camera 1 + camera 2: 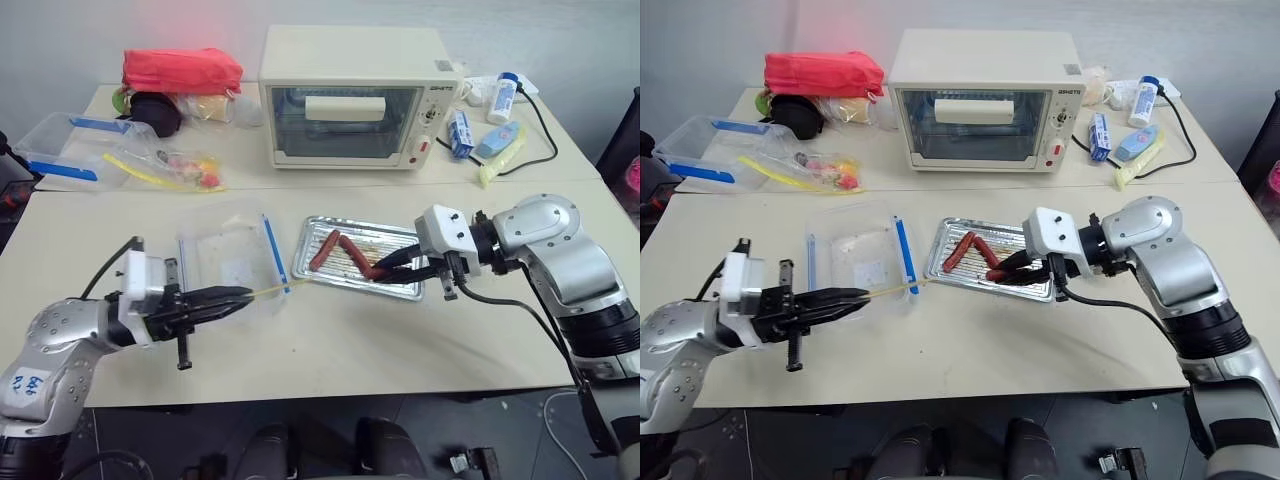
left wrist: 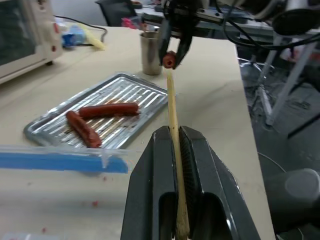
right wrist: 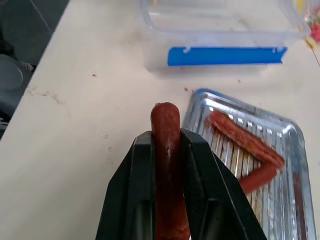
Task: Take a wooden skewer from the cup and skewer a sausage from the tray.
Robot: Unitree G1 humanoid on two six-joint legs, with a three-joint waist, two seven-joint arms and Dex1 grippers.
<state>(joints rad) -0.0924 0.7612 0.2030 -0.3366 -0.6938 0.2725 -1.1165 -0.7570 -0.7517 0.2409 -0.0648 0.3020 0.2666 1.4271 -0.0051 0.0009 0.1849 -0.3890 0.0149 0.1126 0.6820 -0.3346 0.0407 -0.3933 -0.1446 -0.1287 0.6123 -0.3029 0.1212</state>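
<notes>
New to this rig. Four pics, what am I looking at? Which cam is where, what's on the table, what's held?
It's a two-armed humanoid robot at a table. The two wide pictures come from cameras in its head, looking down; the other two sit on its wrists, looking along each claw. The left claw is shut on a wooden skewer. The right claw grips a sausage. Two more sausages lie in the metal tray. Also there: a clear plastic box with blue clips, a metal cup and a toaster oven.
</notes>
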